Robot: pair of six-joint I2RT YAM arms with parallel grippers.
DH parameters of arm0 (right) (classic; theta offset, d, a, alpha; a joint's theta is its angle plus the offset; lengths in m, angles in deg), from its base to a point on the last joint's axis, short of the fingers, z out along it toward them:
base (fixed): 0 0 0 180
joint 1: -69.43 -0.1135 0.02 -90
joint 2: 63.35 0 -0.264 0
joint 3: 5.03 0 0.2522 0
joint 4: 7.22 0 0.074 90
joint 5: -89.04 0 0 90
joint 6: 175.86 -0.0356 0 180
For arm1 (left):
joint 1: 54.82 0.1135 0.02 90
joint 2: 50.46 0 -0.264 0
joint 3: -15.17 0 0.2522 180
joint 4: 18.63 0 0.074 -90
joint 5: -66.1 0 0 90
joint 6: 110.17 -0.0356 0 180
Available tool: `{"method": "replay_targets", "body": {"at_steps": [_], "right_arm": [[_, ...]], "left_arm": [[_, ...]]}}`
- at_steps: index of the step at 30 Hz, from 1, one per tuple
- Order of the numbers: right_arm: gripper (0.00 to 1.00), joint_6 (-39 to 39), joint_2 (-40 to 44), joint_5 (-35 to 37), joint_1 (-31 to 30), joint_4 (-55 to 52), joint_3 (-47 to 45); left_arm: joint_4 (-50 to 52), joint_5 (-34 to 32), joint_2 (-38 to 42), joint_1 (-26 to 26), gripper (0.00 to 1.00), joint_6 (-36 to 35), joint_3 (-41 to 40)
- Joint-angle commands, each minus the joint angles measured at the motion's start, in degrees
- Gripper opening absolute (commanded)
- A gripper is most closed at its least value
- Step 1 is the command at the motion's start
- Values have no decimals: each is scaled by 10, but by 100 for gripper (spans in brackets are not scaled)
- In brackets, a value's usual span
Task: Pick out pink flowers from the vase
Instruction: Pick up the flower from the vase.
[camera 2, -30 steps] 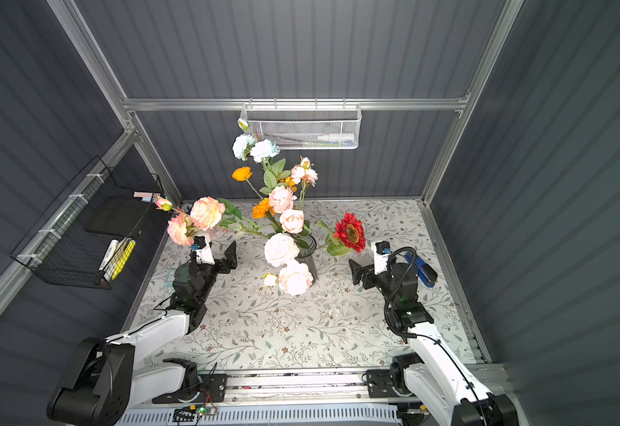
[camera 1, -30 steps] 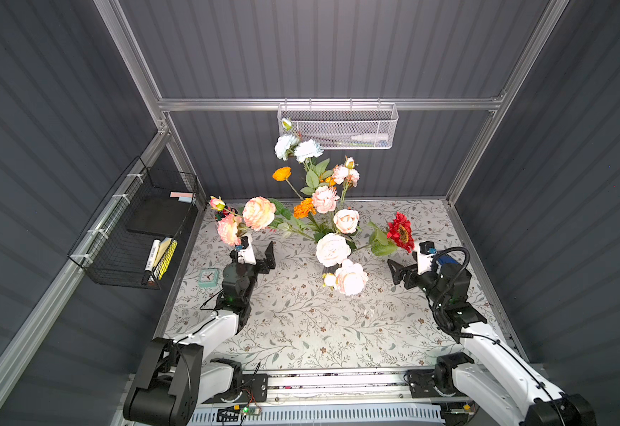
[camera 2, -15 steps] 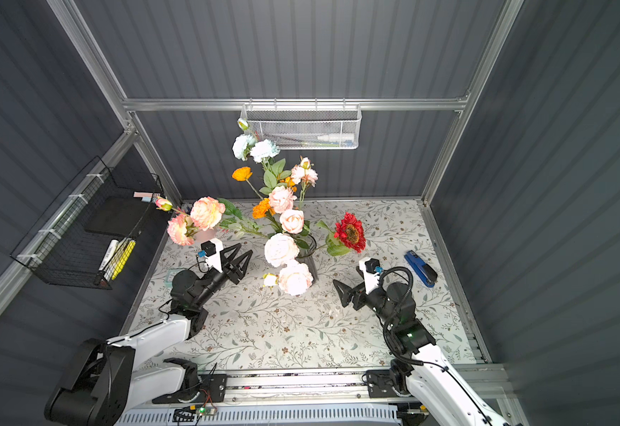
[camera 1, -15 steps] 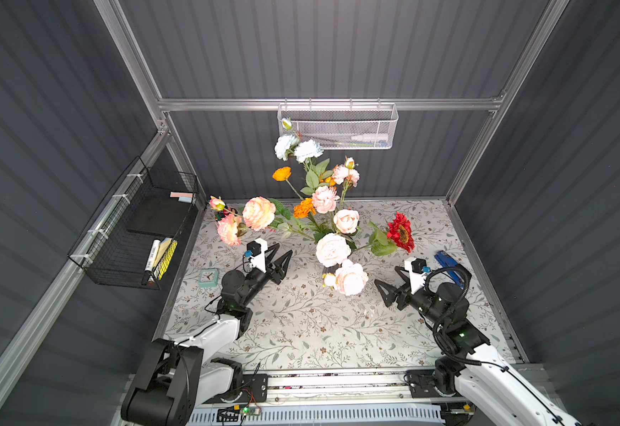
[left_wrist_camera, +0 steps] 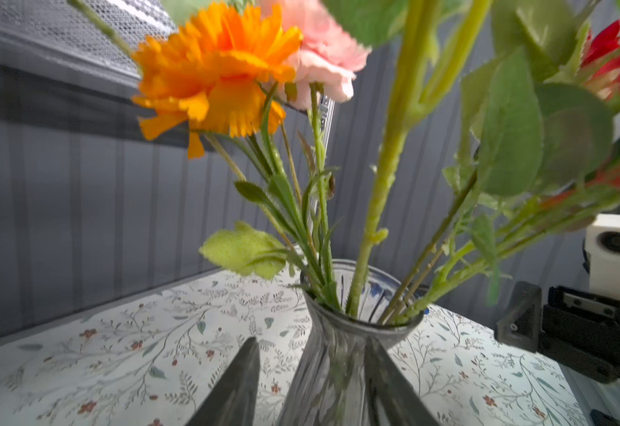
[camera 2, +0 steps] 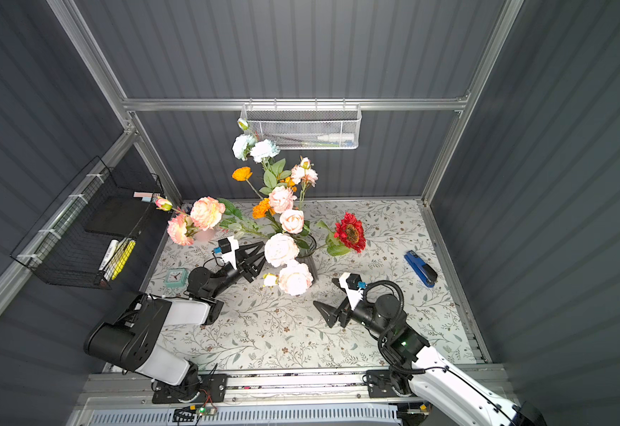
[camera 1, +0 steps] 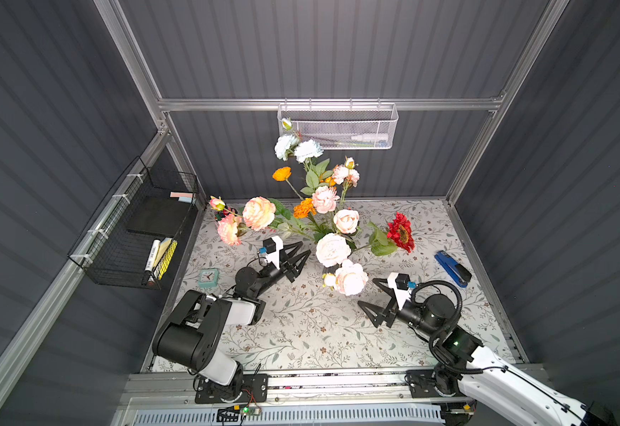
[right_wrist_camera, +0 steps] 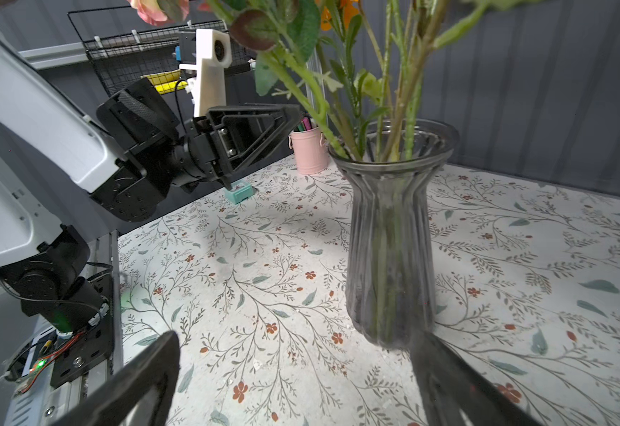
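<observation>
One smoky glass vase (right_wrist_camera: 389, 239) stands mid-table, still holding roughly eight pink flowers (camera 1: 332, 249). Of two grippers, the left gripper (camera 1: 305, 248) sits part-open by the stems, gripping nothing. The right gripper (camera 1: 367, 291) gapes wide and empty.

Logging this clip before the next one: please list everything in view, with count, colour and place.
vase: one, smoky grey glass, middle of the table.
pink flowers: about eight blooms plus buds, pale pink, in the vase.
red flower: one, red, in the vase, right side.
orange flowers: about three, orange, in the vase.
carnations: two, white-bluish, tallest stems.
cup of pens: one, pink, far left of table.
clock: one, teal, left table edge.
stapler: one, blue, right table edge.
wire basket: one, black, left wall.
mesh basket: one, white, back wall.
left gripper: one, black, jaws apart, near the vase.
right gripper: one, black, wide open, facing the vase.
</observation>
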Motion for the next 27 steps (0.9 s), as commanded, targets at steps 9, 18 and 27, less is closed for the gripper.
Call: {"method": "replay_targets", "body": {"at_steps": [9, 18, 27], "right_arm": [[99, 24, -38, 71, -47, 64, -3], [99, 31, -54, 71, -47, 60, 8], [99, 32, -62, 75, -47, 53, 14]], "left_arm": [[-66, 49, -51, -25, 42, 30, 75], [-66, 53, -65, -35, 38, 41, 98], [-66, 71, -71, -36, 28, 57, 115]]}}
